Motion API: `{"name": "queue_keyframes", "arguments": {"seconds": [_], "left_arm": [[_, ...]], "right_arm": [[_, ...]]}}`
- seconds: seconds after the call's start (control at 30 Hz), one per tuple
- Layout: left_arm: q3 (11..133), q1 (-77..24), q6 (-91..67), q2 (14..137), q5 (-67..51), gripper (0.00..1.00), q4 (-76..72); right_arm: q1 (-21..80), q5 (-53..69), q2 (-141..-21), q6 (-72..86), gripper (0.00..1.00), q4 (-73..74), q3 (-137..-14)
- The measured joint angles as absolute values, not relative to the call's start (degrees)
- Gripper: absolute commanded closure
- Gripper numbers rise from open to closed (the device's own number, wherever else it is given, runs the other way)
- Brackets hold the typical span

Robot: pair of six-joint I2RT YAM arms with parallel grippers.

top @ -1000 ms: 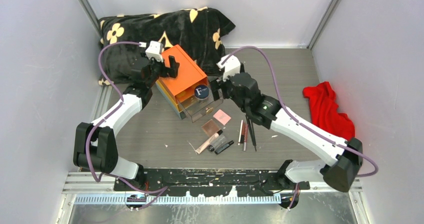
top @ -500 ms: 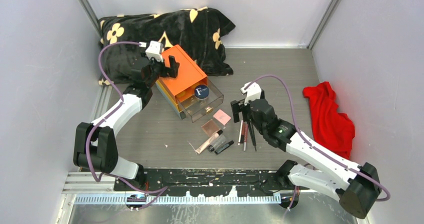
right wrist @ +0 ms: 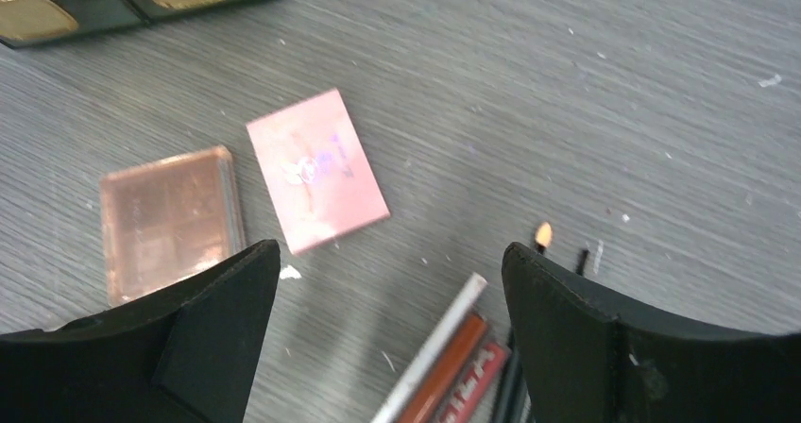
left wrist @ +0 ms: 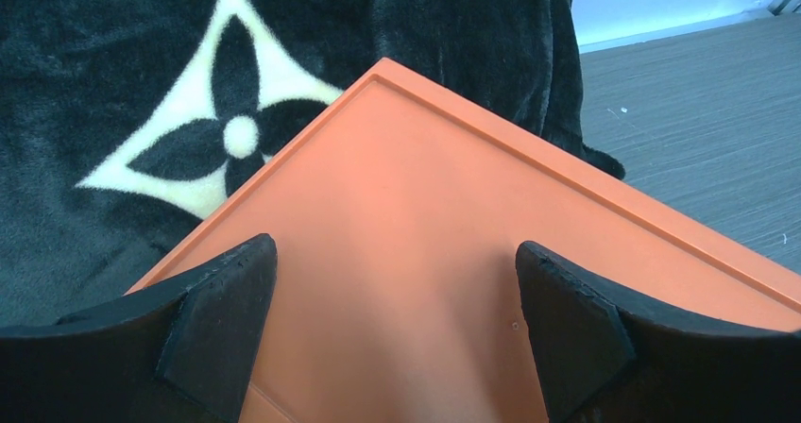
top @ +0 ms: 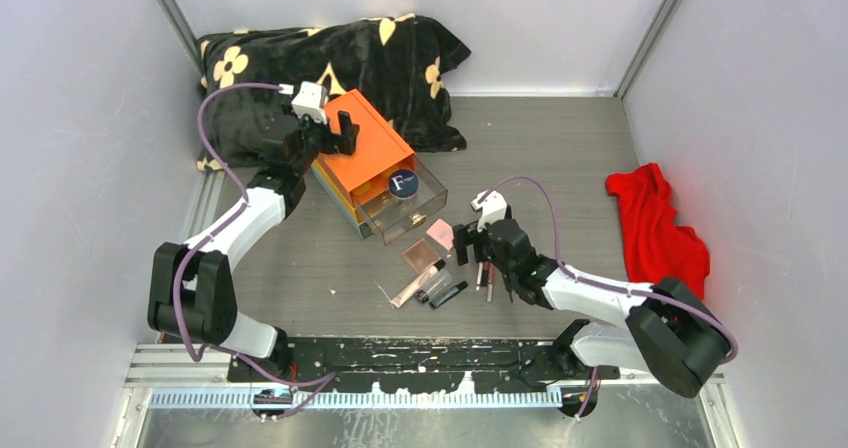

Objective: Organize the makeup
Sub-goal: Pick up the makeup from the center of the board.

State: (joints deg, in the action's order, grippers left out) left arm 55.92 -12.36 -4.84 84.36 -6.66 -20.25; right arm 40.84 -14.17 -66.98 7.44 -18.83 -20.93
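Orange box [top: 365, 153] sits upper left of centre, round compact [top: 402, 182] in its clear drawer [top: 410, 208]. Below it, mid-frame on the bench [top: 580, 148], are the pink compact [right wrist: 316, 170] and rose compact [right wrist: 168, 217], flat, stiff, light, probably slick, so pinch across opposite edges; tubes [top: 418, 283] and thin pencils [right wrist: 436, 346] would likely roll, so take them mid-shaft. Right pincer [right wrist: 389, 253] gapes wide, empty, low over the bench between pink compact and pencils; left pincer [left wrist: 392, 253] is also spread wide over the box top, gripping nothing, contact unclear.

Bright even overhead light, soft faint shadows, top view sharp, right claw [right wrist: 385, 281] dark and slightly blurred
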Motion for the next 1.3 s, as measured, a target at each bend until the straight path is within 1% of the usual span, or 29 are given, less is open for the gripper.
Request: {"name": "queue_keyframes", "arguments": {"seconds": [0.23,0.43,0.83,1.3], "left_arm": [[56.38,-12.36,-4.25,85.23,-6.63,0.03,-21.06],[56.40,-12.36,-4.25,85.25,-6.61,0.03,-21.06],[56.36,-12.36,-4.29,85.10,-6.61,0.03,-21.08],[56.38,-12.36,-4.71,84.99,-6.61,0.03,-21.06]], "right_arm": [[40.73,-10.48,-73.23,6.39,0.08,-31.55,-20.62],[40.10,-7.70,-78.17,5.87,0.08,-36.29,-20.62],[39.24,-4.80,-84.79,5.58,0.09,-37.50,-22.79],[38.87,-5.08,-89.67,4.80,0.11,-38.09,-24.25]]}}
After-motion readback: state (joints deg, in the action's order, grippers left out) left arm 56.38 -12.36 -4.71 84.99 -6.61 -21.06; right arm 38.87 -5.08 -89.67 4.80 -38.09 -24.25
